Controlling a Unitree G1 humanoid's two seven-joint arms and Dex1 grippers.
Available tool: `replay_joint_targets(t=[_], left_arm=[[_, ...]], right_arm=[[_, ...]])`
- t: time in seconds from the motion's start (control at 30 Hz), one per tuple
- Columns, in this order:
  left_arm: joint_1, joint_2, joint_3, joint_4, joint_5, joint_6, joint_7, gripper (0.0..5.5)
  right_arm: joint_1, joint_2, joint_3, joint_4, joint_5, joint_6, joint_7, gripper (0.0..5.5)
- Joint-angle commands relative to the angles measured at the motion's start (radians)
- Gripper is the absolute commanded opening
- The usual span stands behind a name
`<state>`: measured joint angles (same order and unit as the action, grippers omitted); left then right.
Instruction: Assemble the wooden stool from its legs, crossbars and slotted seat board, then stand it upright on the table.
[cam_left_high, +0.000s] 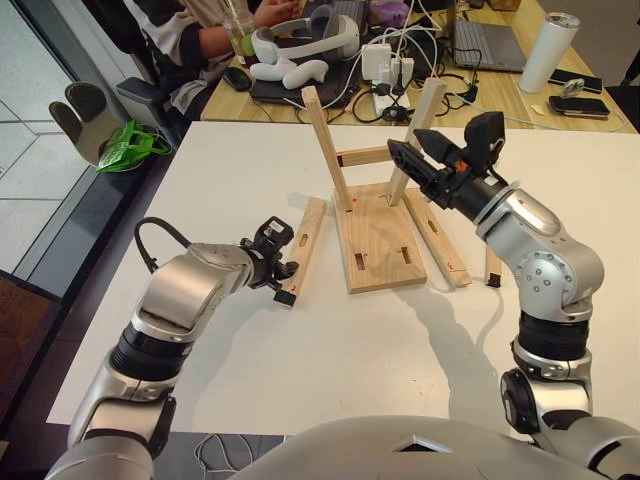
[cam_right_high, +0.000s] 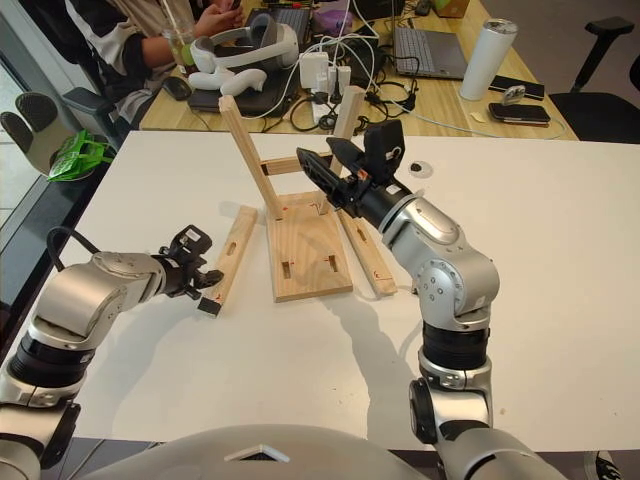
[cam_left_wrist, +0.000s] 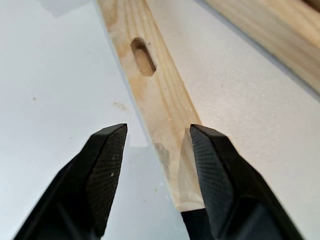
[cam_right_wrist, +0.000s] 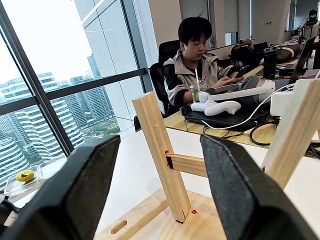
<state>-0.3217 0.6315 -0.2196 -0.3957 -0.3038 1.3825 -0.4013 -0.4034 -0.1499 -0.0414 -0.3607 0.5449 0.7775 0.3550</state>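
The slotted seat board (cam_left_high: 378, 240) lies flat mid-table. Two legs (cam_left_high: 328, 150) (cam_left_high: 420, 125) stand upright at its far edge, joined by a crossbar (cam_left_high: 365, 157). My right gripper (cam_left_high: 408, 148) is open beside the right upright leg. In its wrist view the left upright leg (cam_right_wrist: 162, 155) and the crossbar (cam_right_wrist: 187, 165) show between the wide-apart fingers. A loose slotted leg (cam_left_high: 305, 243) lies left of the board. My left gripper (cam_left_wrist: 157, 150) is open around its near end, one finger (cam_left_wrist: 215, 165) against the wood (cam_left_wrist: 160, 95). Another loose leg (cam_left_high: 437, 238) lies right of the board.
A short wooden piece (cam_left_high: 493, 270) lies by the right forearm. Behind the white table (cam_left_high: 330, 370) a desk holds cables, a headset (cam_left_high: 305, 40), a laptop and a white tumbler (cam_left_high: 548, 50). A green bag (cam_left_high: 128, 147) lies off the table's left edge.
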Motion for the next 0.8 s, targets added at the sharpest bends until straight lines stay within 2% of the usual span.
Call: replay_joint_targets(t=[0.03,0.1,0.4,0.8], left_arm=[[-0.007,-0.007,0.032,0.039,-0.012,-0.007,-0.016,2.04],[-0.007,0.021,-0.001,0.033,0.001,-0.034,-0.024,1.90],[-0.015,0.025,-0.038,0.089,0.037,-0.061,-0.008,2.97],[-0.019,-0.046,0.004,0.101,-0.010,0.020,-0.013,2.97]], right_arm=[[0.017,0.022,0.015,-0.026,-0.006,-0.005,-0.043,2.99],[0.020,0.027,0.018,-0.026,-0.009,-0.009,-0.055,2.99],[0.030,0.045,0.055,-0.026,-0.028,-0.034,-0.086,2.99],[0.029,0.059,0.068,-0.025,-0.031,-0.053,-0.115,2.99]])
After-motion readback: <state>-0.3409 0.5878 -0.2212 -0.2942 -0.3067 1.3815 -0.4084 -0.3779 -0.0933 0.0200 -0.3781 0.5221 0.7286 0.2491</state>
